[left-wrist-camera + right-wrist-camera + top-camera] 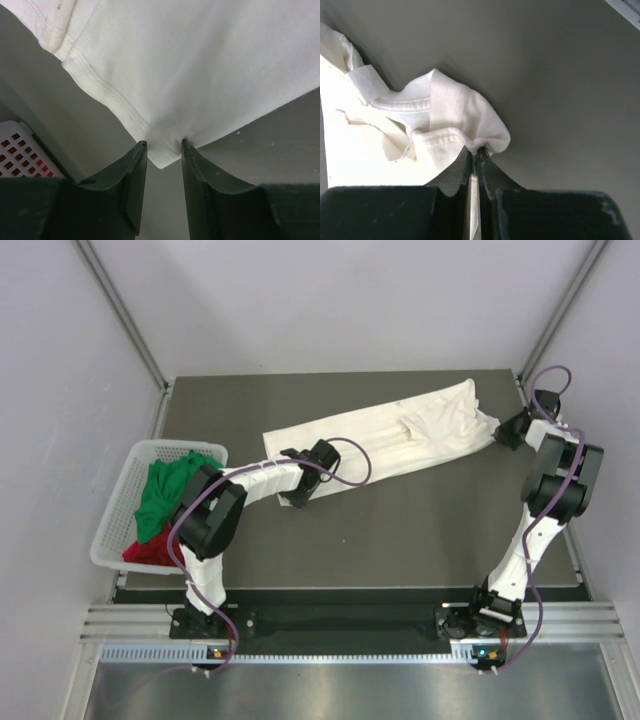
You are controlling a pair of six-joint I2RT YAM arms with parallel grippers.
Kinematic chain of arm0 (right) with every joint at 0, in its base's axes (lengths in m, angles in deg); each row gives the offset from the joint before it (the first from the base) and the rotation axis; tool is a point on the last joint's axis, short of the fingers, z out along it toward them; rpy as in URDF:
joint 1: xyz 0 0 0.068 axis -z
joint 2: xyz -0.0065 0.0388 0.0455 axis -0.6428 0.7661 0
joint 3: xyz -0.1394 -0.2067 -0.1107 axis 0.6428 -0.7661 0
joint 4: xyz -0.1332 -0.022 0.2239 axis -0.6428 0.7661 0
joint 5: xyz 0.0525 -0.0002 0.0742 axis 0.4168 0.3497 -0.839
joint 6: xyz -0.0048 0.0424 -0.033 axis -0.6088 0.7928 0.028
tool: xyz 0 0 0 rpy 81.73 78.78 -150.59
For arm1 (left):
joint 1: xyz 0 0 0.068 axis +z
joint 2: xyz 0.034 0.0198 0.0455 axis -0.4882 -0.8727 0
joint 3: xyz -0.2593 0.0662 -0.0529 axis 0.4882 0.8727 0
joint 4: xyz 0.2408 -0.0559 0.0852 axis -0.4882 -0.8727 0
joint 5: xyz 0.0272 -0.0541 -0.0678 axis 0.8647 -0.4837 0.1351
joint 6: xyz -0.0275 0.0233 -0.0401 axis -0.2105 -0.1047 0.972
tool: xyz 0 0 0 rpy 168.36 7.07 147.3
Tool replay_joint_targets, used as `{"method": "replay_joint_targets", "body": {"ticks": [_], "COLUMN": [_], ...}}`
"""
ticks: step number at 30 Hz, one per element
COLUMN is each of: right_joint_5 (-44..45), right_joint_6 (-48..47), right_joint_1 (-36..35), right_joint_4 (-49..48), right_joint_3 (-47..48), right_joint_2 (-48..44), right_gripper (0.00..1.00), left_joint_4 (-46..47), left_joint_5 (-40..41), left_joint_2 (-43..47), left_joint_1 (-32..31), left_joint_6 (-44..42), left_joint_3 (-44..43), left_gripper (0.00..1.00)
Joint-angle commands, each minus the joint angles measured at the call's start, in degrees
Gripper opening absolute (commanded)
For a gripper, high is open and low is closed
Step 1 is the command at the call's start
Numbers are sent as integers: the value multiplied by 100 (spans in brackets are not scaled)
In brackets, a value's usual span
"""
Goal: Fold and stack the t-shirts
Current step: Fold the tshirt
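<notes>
Right now the cream-white t-shirt (pixel 400 435) lies stretched across the table (pixel 400 540). The right gripper (pixel 476 150) is clamped on its bunched end, and the left gripper (pixel 163 145) has its jaws apart around a hem corner. The green t-shirt (pixel 165 495) and red t-shirt (pixel 150 550) sit in the basket (pixel 112 525).

t-shirts: three. one cream-white t-shirt (pixel 400 435), one green t-shirt (pixel 165 490), one red t-shirt (pixel 150 548). mesh basket (pixel 112 515): one. table (pixel 420 540): one. arms: two, left arm (pixel 215 510), right arm (pixel 555 485). grippers: two, left gripper (pixel 162 147), right gripper (pixel 476 150); fingers (pixel 132 175): two each. purple cables (pixel 355 468): two.
</notes>
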Motion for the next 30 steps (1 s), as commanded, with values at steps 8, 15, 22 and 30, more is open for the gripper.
{"method": "replay_joint_targets", "body": {"ticks": [8,15,22,30], "right_joint_5": [30,-119,-216,-233], "right_joint_6": [-79,-44,-8,0], "right_joint_1": [115,133,159,194], "right_joint_4": [-74,-48,5,40], "right_joint_3": [169,152,231,275], "right_joint_2": [-213,-213,-213,-213], "right_gripper": [2,3,3,3], "left_joint_4": [-946,-1094,-1017,-894], "left_joint_5": [-445,-868,-612,-726], "left_joint_2": [339,261,102,110], "left_joint_1": [-35,-26,88,264], "left_joint_6": [42,-451,-460,-407], "left_joint_3": [-754,-763,-808,-633], "left_gripper": [40,39,36,37]}}
